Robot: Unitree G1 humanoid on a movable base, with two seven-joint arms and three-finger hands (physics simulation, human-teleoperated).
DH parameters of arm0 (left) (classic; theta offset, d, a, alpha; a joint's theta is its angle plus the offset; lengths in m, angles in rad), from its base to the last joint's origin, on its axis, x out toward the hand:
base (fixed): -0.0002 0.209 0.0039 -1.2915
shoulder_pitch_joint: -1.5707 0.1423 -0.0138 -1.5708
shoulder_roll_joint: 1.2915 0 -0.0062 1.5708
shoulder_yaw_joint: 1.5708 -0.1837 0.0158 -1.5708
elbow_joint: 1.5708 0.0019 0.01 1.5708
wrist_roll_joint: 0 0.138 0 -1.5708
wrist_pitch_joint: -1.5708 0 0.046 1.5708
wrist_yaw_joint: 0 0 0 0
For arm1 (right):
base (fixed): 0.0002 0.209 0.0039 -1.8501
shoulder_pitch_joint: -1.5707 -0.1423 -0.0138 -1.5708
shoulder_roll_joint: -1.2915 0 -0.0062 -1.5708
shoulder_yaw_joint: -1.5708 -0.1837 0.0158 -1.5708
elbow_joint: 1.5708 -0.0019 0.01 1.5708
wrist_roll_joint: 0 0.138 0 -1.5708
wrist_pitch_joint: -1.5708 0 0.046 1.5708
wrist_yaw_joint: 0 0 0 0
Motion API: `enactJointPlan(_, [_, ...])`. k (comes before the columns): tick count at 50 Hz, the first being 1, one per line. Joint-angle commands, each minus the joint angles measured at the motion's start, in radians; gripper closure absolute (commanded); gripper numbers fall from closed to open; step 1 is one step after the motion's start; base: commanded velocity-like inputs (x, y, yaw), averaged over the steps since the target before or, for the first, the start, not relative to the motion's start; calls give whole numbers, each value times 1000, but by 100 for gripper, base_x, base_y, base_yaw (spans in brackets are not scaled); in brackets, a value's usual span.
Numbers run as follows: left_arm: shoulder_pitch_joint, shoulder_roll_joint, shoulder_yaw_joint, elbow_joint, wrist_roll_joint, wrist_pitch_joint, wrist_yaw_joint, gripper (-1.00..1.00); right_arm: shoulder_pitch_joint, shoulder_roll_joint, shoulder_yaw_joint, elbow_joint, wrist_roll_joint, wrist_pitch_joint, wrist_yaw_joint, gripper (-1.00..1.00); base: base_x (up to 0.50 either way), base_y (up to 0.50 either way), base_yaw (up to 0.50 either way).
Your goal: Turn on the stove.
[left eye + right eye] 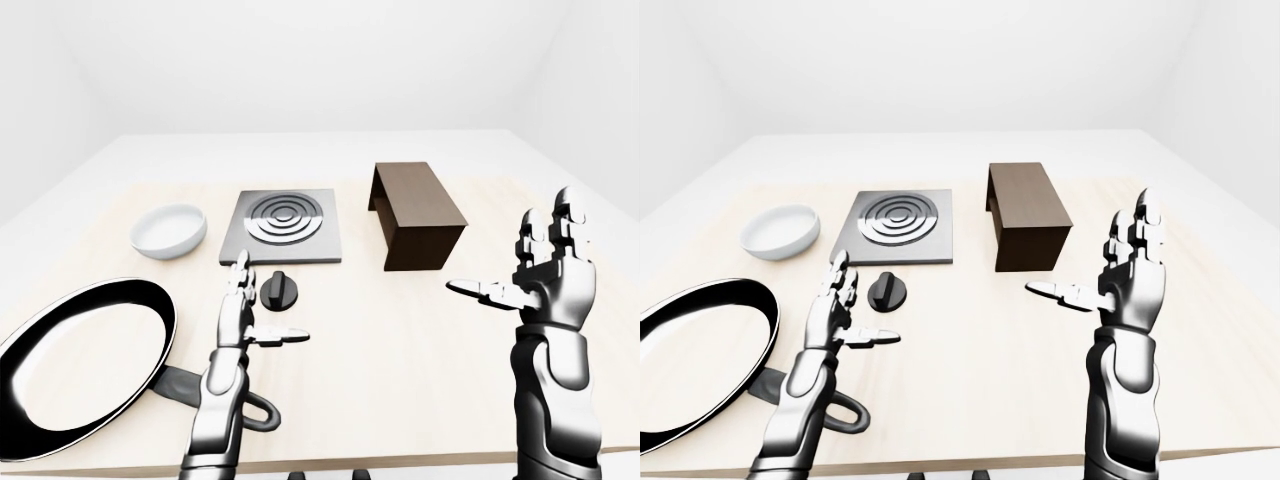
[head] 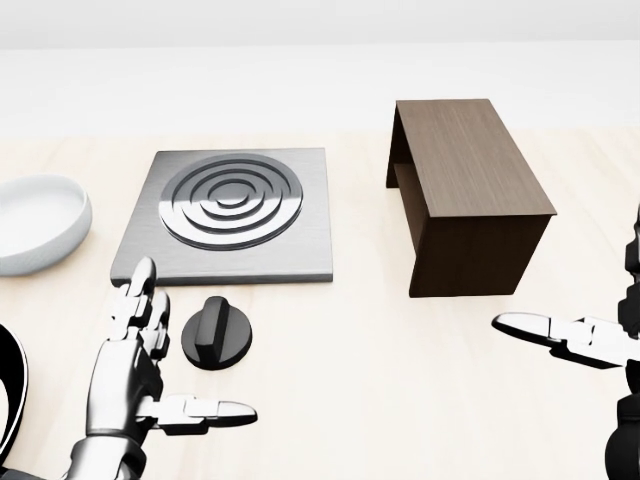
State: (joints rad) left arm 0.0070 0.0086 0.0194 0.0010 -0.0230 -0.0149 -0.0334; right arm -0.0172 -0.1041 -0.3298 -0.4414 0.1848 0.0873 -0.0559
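On the pale wooden table (image 1: 400, 350), a shallow white ceramic bowl (image 1: 169, 230) sits at about ten o'clock in the left-eye view, and nothing shows inside it. A large frying pan with a white inside and a black rim (image 1: 80, 365) lies at eight o'clock, its pan surface bare, its dark looped handle (image 1: 255, 410) pointing right under the left forearm. A dark brown wooden box-shaped stand (image 2: 465, 195) rests at two o'clock in the head view, open on its left side; what lies within is in shadow.

The square grey metal stove plate with concentric rings (image 2: 232, 212) lies flat near the centre, toward eleven o'clock in the head view. Its round black control knob (image 2: 219, 333) sits on the table just beside the plate's lower edge, apart from it.

The left hand (image 2: 135, 365) is raised just left of the knob, fingers (image 2: 140, 290) extended upward, thumb pointing right below the knob, holding nothing and not touching it. The right hand (image 1: 545, 270) stands upright at three o'clock in the left-eye view, spread wide, thumb stretched left, empty, well apart from the knob.
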Motion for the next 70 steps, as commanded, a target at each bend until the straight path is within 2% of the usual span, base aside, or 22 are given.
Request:
enactJointPlan(1, [-6,-4,-13,43,16,-26,4,-100,7,3,0,-4,7,0,2,-100,0,0,0])
enactJointPlan(6, [-19,-6,-16,74,19,-41,4,-100,8,4,8,8,-2,0,5,-100,0,0,0])
enactJointPlan(9, [-41,-5,-13,144,25,-72,8,-100,8,3,4,-3,3,0,7,-100,0,0,0])
enactJointPlan(21, [-67,-12,-27,290,45,-72,14,-100,8,5,10,7,-4,0,11,-100,0,0,0])
enactJointPlan(35, [-87,-12,-25,371,52,-72,18,-100,8,5,11,3,-6,0,14,-100,0,0,0])
enactJointPlan(55, [-81,-18,-35,385,63,-72,24,-100,9,6,15,16,-10,0,16,-100,0,0,0])
enactJointPlan(70, [-25,-44,-92,330,94,-72,16,-100,7,5,14,26,-11,0,15,-100,0,0,0])
